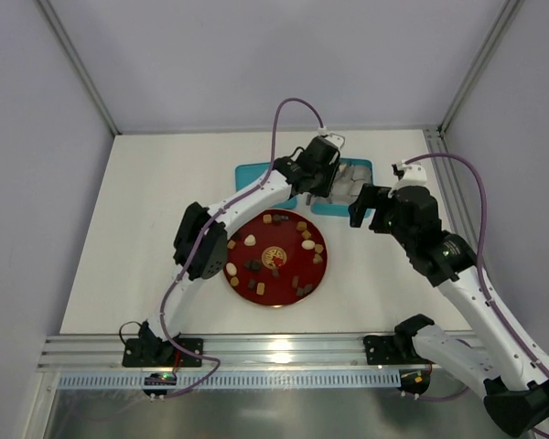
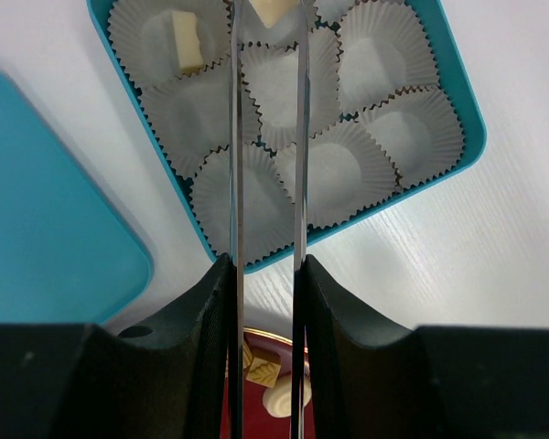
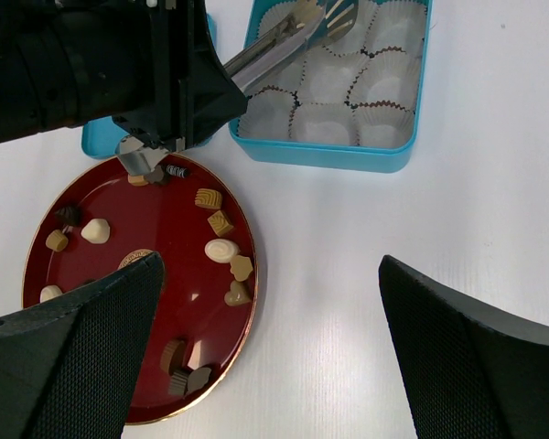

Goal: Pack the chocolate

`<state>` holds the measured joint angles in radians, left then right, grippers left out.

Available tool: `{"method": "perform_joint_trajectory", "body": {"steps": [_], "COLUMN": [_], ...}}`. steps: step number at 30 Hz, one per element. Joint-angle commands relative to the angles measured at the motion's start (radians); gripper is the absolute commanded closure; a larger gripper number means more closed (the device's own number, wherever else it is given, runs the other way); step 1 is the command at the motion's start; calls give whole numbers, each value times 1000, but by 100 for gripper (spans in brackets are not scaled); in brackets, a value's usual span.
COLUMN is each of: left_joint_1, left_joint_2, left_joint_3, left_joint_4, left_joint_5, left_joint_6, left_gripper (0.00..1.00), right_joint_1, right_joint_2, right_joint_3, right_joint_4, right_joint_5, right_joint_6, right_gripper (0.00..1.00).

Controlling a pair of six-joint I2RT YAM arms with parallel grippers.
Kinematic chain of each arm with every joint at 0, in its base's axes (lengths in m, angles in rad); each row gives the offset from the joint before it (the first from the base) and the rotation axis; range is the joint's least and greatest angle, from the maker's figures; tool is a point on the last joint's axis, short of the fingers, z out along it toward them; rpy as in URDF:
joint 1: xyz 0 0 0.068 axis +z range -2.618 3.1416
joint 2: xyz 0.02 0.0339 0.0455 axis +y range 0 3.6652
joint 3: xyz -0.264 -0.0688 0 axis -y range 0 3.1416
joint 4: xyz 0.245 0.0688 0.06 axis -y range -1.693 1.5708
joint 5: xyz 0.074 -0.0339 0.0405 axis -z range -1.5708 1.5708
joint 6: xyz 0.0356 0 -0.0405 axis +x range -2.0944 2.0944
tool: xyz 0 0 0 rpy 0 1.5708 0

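Note:
Several chocolates point(image 1: 307, 245) lie around the red plate point(image 1: 256, 291), also in the right wrist view point(image 3: 221, 250). My left gripper point(image 1: 322, 169) point(image 2: 267, 265) is shut on metal tongs point(image 2: 237, 137) that reach over the teal box point(image 2: 457, 101) of paper cups. The tongs' tips pinch a cream piece point(image 2: 271, 11) above a far cup. Another cream piece point(image 2: 188, 41) lies in a cup at the box's far left. The tongs also show in the right wrist view point(image 3: 284, 37). My right gripper point(image 1: 371, 206) point(image 3: 270, 265) is open and empty, above the table just right of the plate point(image 3: 165, 302).
The teal lid point(image 1: 252, 174) point(image 2: 46, 238) lies left of the box point(image 1: 366, 165). The left arm reaches across the plate's far-left side. An aluminium rail runs along the table's near edge point(image 1: 274, 346). Cage posts stand at the back corners.

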<state>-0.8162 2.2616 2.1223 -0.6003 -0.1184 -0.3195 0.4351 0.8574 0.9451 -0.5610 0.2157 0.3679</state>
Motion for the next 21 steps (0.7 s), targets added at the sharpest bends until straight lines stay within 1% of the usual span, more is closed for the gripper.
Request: {"method": "perform_joint_trajectory", "body": {"steps": [1, 7, 18, 19, 21], "left_joint_1": [-6, -6, -6, -6, -6], "left_joint_2": [-1, 18, 45, 46, 47], "left_joint_3": [59, 68, 70, 70, 71], "left_joint_4": [94, 93, 82, 80, 79], "left_joint_5": [11, 3, -13, -13, -17], "left_joint_6": [19, 26, 34, 34, 34], "left_gripper": [75, 73, 71, 69, 69], "right_joint_1": [-4, -6, -7, -7, -6], "right_joint_2": [-24, -29, -34, -34, -34], "right_joint_3": [24, 15, 11, 9, 11], "right_joint_4": [6, 10, 10, 12, 10], "right_joint_5": [21, 17, 21, 19, 17], "right_joint_6": [-15, -17, -20, -20, -18], "right_gripper": [0, 0, 0, 0, 0]}}
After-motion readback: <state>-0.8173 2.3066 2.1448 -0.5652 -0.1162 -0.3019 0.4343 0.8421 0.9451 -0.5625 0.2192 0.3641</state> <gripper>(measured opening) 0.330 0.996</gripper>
